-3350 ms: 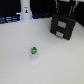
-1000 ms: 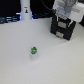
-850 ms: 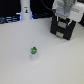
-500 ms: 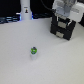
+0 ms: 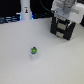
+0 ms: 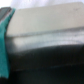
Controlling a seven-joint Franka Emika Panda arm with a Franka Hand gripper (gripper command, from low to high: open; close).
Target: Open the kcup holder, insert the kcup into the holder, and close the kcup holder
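The kcup [image 5: 34, 51], a small pale pod with a green top, stands alone on the white table, left of centre in the exterior view. The kcup holder [image 5: 64, 30], a black boxy unit, stands at the back on the exterior view's right. My white arm hangs over it, and the gripper [image 5: 62, 20] is right at the holder's top front, far from the kcup. The wrist view is a blurred close-up of the holder's flat top and dark front [image 6: 47, 55], with a teal finger pad [image 6: 4, 40] at one side. The jaws' spacing does not show.
A white upright object with a blue light [image 5: 25, 10] stands at the back, towards the exterior view's left. A dark band [image 5: 9, 20] runs along the table's back edge there. The white table [image 5: 55, 62] stretches between the kcup and the holder.
The arm came in from above and now covers the top of the holder. Over the last second it has barely moved. The kcup has not moved.
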